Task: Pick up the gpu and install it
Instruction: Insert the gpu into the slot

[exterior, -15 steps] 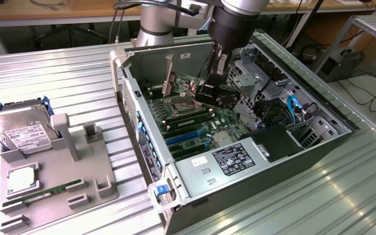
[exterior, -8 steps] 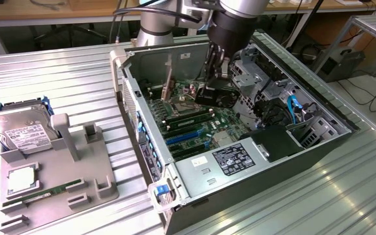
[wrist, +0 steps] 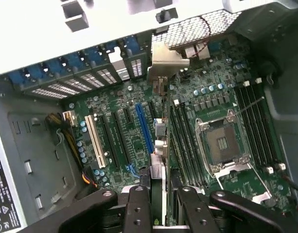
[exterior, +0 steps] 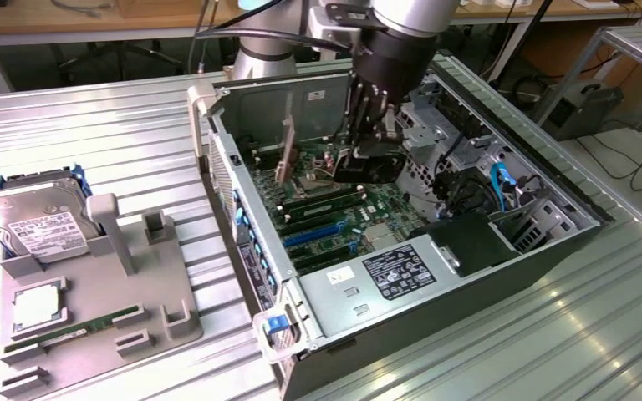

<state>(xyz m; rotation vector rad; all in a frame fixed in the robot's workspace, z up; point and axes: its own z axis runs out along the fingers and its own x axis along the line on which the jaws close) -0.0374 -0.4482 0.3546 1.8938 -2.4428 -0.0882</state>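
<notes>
My gripper (exterior: 366, 149) reaches down into the open computer case (exterior: 544, 251) and is shut on the gpu (exterior: 368, 167), a thin black card held on edge. In the wrist view the gpu (wrist: 160, 160) runs edge-on between the fingers (wrist: 138, 206), and its silver end bracket (wrist: 166, 59) points at the rear slot openings (wrist: 90, 80). The card hangs over the motherboard (wrist: 129, 160), right beside the long blue slot (wrist: 144, 127). I cannot tell whether its lower edge touches a slot.
The CPU socket (wrist: 221, 143) and memory slots (wrist: 253, 121) lie beside the card. The case's drive cage (exterior: 444, 142) and cables (exterior: 500, 188) crowd the exterior view's right. Outside the case, a grey holder (exterior: 98, 284) carries a hard drive (exterior: 37, 219) and a green memory stick (exterior: 70, 327).
</notes>
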